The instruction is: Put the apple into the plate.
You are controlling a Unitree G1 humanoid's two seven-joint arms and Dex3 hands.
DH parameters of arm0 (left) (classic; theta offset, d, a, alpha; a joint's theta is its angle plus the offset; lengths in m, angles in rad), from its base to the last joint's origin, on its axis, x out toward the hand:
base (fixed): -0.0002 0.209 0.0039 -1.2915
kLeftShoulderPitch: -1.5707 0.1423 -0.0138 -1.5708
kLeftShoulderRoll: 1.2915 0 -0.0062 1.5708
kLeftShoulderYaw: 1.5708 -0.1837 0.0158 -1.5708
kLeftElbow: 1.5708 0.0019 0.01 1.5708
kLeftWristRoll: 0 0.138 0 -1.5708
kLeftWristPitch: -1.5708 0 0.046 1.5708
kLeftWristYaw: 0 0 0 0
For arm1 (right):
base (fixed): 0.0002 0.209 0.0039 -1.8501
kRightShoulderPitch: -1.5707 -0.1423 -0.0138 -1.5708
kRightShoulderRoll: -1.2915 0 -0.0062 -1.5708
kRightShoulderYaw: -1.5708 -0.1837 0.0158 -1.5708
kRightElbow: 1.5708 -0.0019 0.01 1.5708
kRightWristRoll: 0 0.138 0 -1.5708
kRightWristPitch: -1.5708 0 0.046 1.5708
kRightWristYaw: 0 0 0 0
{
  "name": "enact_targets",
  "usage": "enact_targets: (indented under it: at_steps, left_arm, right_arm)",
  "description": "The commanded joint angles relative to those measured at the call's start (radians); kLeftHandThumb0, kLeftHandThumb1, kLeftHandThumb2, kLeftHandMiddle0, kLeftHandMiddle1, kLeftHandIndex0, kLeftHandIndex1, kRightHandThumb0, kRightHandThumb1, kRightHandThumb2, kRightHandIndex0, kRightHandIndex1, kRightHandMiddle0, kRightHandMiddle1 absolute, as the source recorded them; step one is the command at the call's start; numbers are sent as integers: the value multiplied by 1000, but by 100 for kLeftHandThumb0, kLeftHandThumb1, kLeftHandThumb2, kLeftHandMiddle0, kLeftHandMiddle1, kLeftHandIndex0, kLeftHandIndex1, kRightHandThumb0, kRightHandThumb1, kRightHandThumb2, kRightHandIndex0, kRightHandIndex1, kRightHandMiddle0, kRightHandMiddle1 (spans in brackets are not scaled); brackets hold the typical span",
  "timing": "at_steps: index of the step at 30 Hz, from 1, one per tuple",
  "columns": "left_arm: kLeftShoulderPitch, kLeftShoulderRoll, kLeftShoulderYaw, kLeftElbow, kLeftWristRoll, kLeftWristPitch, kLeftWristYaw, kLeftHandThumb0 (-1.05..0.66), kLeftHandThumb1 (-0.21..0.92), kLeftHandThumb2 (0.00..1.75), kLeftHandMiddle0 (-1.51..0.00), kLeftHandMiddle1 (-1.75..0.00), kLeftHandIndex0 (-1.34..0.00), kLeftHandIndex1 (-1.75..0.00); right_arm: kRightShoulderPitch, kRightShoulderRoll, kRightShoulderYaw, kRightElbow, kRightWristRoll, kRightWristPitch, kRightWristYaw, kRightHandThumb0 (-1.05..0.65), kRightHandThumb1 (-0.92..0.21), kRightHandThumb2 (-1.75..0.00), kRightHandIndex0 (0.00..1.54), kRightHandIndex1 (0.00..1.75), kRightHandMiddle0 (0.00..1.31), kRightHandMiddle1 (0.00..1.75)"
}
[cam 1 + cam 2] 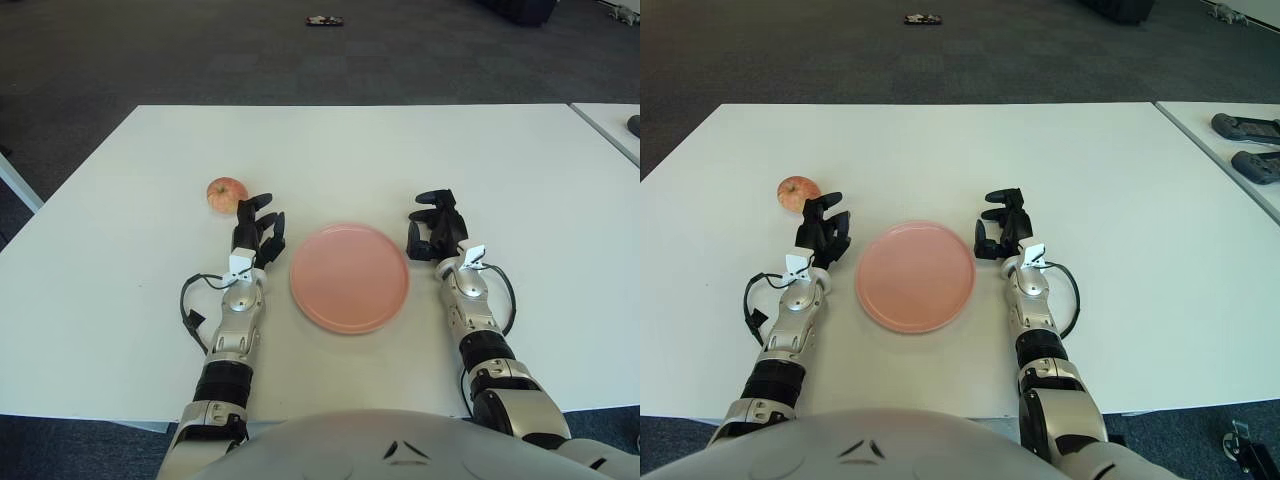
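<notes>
A red-yellow apple (pixel 227 193) sits on the white table (pixel 340 150), left of centre. An empty pink plate (pixel 349 277) lies in the middle near the front. My left hand (pixel 257 228) is just right of and slightly nearer than the apple, left of the plate, fingers relaxed and holding nothing. My right hand (pixel 435 226) shows beside the plate on its right side, fingers relaxed and empty.
A second table edge (pixel 1225 130) at the far right carries dark devices (pixel 1247 127). A small dark object (pixel 324 20) lies on the floor beyond the table. My torso (pixel 400 445) fills the bottom of the view.
</notes>
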State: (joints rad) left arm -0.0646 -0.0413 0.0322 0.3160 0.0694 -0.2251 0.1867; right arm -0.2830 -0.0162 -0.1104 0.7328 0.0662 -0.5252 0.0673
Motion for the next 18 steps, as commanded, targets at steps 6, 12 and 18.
enact_targets:
  at_steps: [6,12,18]
  left_arm:
    - [8,10,-1,-14,6,-12,-9,-75,92,51,-31,-83,-11,-123]
    - [9,11,-2,-19,9,-7,-7,-74,92,52,-32,-84,-11,-123]
    - [12,13,-1,-22,9,-5,-8,-74,92,52,-32,-84,-11,-123]
  right_arm:
    - [3,8,-2,24,5,-9,2,53,-16,-150,73,175,94,175]
    - [0,8,-2,32,3,-15,0,53,-16,-150,73,175,94,175]
    - [0,10,0,33,-5,-13,-14,53,-16,-150,73,175,95,175]
